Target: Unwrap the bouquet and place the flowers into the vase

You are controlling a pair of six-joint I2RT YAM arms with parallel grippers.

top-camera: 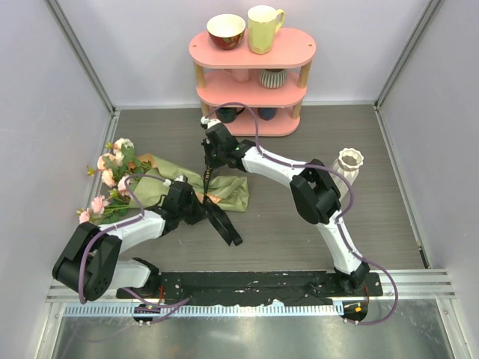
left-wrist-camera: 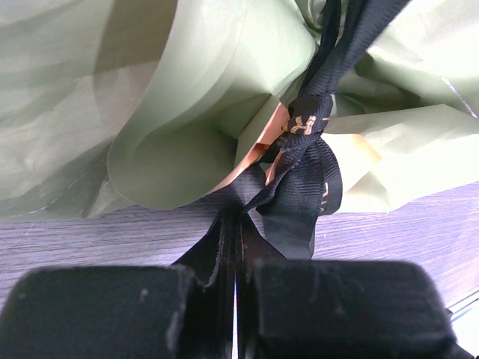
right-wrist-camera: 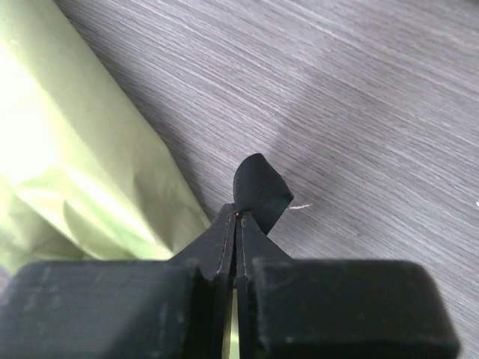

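From above, the bouquet (top-camera: 191, 188) lay on the grey worktop (top-camera: 299, 232) at about 9 o'clock. Its flowers (top-camera: 112, 170), pink and cream roses, fanned toward the left wall, and the olive-green paper (top-camera: 228, 193) pointed toward the centre. The left gripper (top-camera: 197, 209) sat against the wrap's near edge.

The left wrist view showed its hold. The left gripper (left-wrist-camera: 236, 299) was pressed together on the black ribbon (left-wrist-camera: 299, 194), just below the knot (left-wrist-camera: 307, 120). The paper (left-wrist-camera: 187, 112) curled open there, with tan-orange lining at the fold.

In the overhead view the black ribbon (top-camera: 223, 224) ran from the wrap toward 6 o'clock. The right gripper (top-camera: 210, 166) hung over the wrap's far edge.

The right wrist view showed the right gripper (right-wrist-camera: 236, 247) clamped on a short tip of black ribbon (right-wrist-camera: 260, 191) above bare worktop (right-wrist-camera: 359, 112), with paper (right-wrist-camera: 75, 149) at 9 o'clock.

At 12 o'clock stood a pink shelf (top-camera: 284, 52) with a bowl (top-camera: 226, 30) and a pale yellow mug (top-camera: 263, 28) on top and a striped cup (top-camera: 272, 78) below. The white vase (top-camera: 349, 164) stood upright at 3 o'clock, well apart from the bouquet.
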